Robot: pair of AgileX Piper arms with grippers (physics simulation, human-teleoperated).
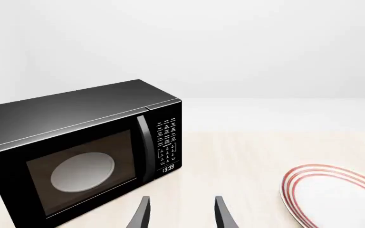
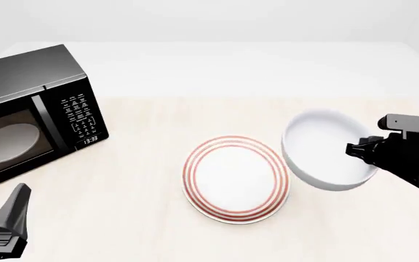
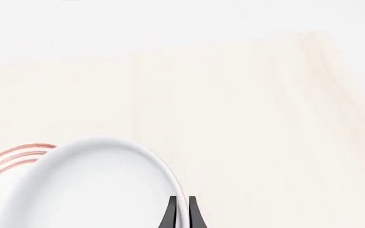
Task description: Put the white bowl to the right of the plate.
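- Over on the right side, the right pincer (image 3: 181, 209) is clamped on the white bowl (image 2: 326, 150) by its rim, held tilted, touching or overlapping the plate (image 2: 237, 179) edge.
- I'd level it and lower it clear of the plate onto bare bench (image 2: 159, 131).
- Left pincer (image 1: 181, 211) hangs released near the microwave (image 2: 31, 114).

One white bowl (image 2: 326, 158), one plate (image 2: 237, 178), one microwave (image 2: 31, 112), two end effectors.

A pale wood-grain bench (image 2: 144, 218) fills the foreground under soft, even light. A black microwave (image 2: 28, 109) stands at its left. Behind, plain white backdrop.
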